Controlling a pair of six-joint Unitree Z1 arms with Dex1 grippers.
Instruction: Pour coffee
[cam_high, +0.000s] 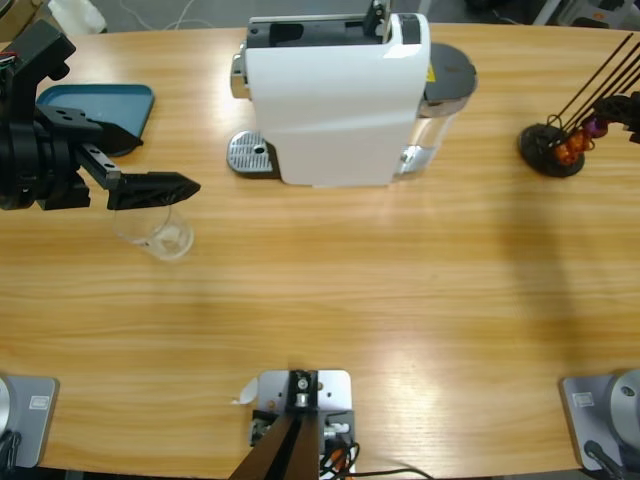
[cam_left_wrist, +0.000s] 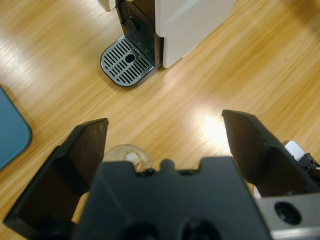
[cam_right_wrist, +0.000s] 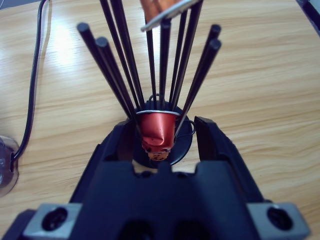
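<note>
The long wooden table (cam_high: 330, 290) has pale grain with soft glare. A white coffee machine (cam_high: 335, 100) stands at its far edge, with the drip grate (cam_left_wrist: 127, 61) facing left. A blue tray (cam_high: 100, 105) sits at the far left corner, and a black capsule rack (cam_high: 555, 150) near the right edge. No writing is readable.

The left gripper (cam_high: 155, 188) hangs wide open above the clear glass tumbler (cam_high: 155, 232), near the left edge; coffee in it cannot be made out. The right gripper (cam_right_wrist: 162, 137) is partly open around a red capsule (cam_right_wrist: 157, 131) in the rack; contact is unclear.

Wooden table (cam_high: 400, 290): coffee machine (cam_high: 335, 95), tumbler (cam_high: 155, 232), tray (cam_high: 100, 108).
</note>
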